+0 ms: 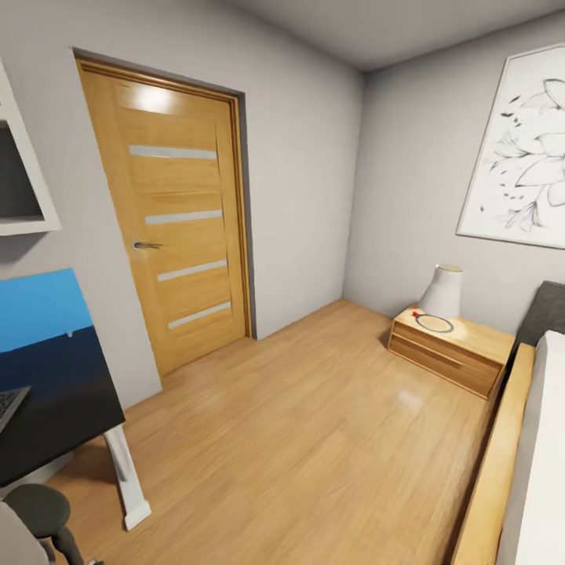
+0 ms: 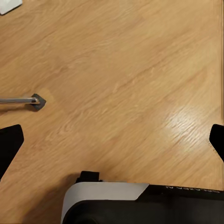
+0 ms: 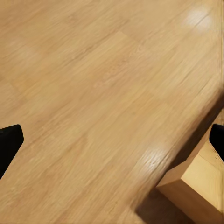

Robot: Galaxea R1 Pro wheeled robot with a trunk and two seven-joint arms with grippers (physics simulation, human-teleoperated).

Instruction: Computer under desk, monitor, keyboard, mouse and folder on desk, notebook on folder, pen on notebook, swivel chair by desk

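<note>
The bedroom's wood floor (image 1: 314, 424) fills the middle of the head view. A wooden door (image 1: 176, 212) stands at upper left. The table (image 1: 55, 408), black-topped with a blue back panel, sits at the left edge, a corner of the keyboard (image 1: 9, 404) on it. A bedside cabinet (image 1: 451, 349) with a lamp (image 1: 442, 292) stands at right. The left claw (image 2: 112, 140) and right claw (image 3: 112, 140) both hang spread wide over bare floor.
</note>
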